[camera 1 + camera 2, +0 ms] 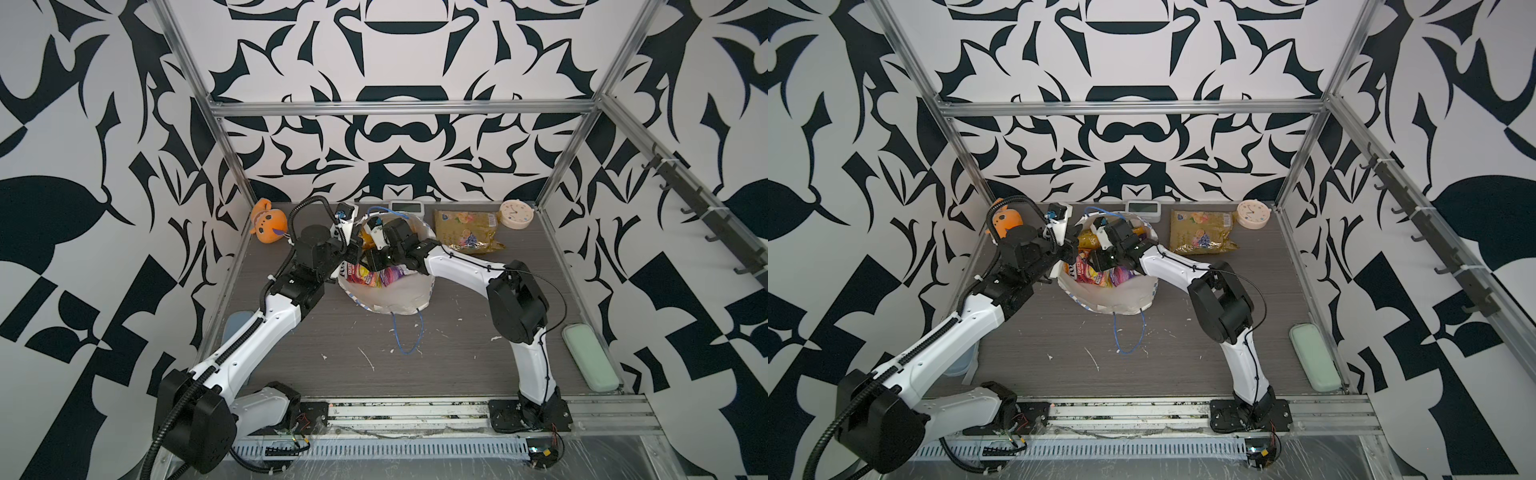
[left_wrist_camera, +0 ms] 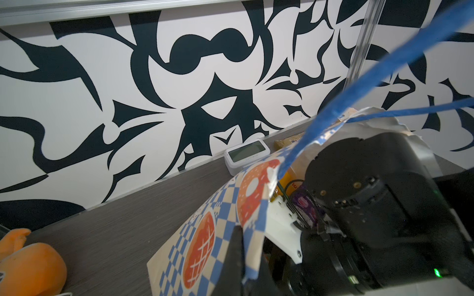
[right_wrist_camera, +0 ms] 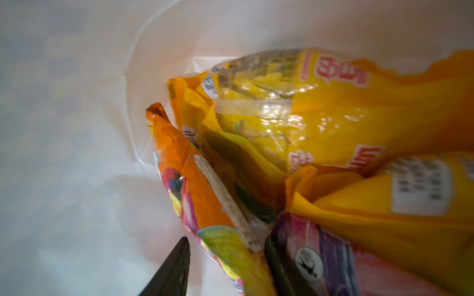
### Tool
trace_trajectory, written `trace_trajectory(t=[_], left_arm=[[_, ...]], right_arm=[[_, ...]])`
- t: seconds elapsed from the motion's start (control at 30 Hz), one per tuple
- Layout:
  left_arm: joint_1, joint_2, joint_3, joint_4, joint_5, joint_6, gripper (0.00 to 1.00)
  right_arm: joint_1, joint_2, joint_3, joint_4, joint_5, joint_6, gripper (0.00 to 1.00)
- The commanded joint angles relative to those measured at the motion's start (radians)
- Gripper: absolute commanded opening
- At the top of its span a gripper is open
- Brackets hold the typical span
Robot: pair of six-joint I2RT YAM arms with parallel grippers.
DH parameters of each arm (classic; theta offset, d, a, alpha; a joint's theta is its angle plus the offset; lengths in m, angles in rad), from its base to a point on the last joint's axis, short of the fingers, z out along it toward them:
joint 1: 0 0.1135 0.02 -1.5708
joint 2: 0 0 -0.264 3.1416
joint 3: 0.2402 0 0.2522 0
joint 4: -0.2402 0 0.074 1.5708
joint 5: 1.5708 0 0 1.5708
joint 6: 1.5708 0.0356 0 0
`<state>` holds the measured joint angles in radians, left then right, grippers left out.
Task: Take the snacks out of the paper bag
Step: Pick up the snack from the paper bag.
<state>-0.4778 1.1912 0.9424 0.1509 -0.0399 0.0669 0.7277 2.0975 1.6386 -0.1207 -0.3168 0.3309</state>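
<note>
The paper bag (image 1: 390, 300) (image 1: 1113, 297) stands at the back middle of the table, its mouth wide open. My left gripper (image 1: 353, 249) (image 2: 243, 235) is shut on its checkered rim (image 2: 225, 205). My right gripper (image 1: 374, 259) (image 3: 227, 241) reaches inside, open, its fingers on either side of an orange-pink packet (image 3: 184, 179); a gap shows beside one finger. Two yellow packets (image 3: 333, 115) (image 3: 384, 205) and a purple one (image 3: 320, 256) lie next to it. In a top view, a red-pink packet (image 1: 357, 270) and the purple one (image 1: 392, 276) show in the mouth. A large gold packet (image 1: 465, 230) (image 1: 1202, 230) lies on the table.
An orange plush toy (image 1: 268, 222) sits at the back left, a white display unit (image 1: 407, 206) behind the bag, a cream clock (image 1: 515, 214) at the back right. A pale green case (image 1: 590, 357) lies along the right edge. The bag's blue cord (image 1: 409, 336) trails forward.
</note>
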Motion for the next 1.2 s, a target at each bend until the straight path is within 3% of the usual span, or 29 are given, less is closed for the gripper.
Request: trace_trajectory(t=[0.0, 0.17, 0.47, 0.57, 0.8, 0.97, 1.17], left_arm=[[-0.008, 0.006, 0.054, 0.069, 0.058, -0.015, 0.0], [-0.01, 0.018, 0.064, 0.077, 0.058, -0.019, 0.0], [-0.013, 0.027, 0.076, 0.077, 0.067, -0.021, 0.0], [-0.013, 0.034, 0.078, 0.076, 0.067, -0.022, 0.0], [-0.013, 0.03, 0.071, 0.078, 0.06, -0.024, 0.0], [-0.013, 0.032, 0.072, 0.072, 0.058, -0.027, 0.0], [-0.014, 0.027, 0.061, 0.088, 0.037, -0.027, 0.0]], right_arm=[[0.004, -0.041, -0.016, 0.106, -0.1, 0.032, 0.51], [0.008, -0.043, -0.038, 0.167, -0.136, 0.055, 0.51], [0.021, 0.011, -0.001, 0.131, -0.036, 0.019, 0.52], [0.022, 0.028, 0.014, 0.125, -0.04, 0.009, 0.42], [0.061, 0.015, 0.04, 0.085, 0.012, -0.065, 0.09], [0.062, -0.024, 0.026, 0.089, 0.012, -0.067, 0.0], [0.062, -0.094, 0.017, 0.059, 0.018, -0.074, 0.0]])
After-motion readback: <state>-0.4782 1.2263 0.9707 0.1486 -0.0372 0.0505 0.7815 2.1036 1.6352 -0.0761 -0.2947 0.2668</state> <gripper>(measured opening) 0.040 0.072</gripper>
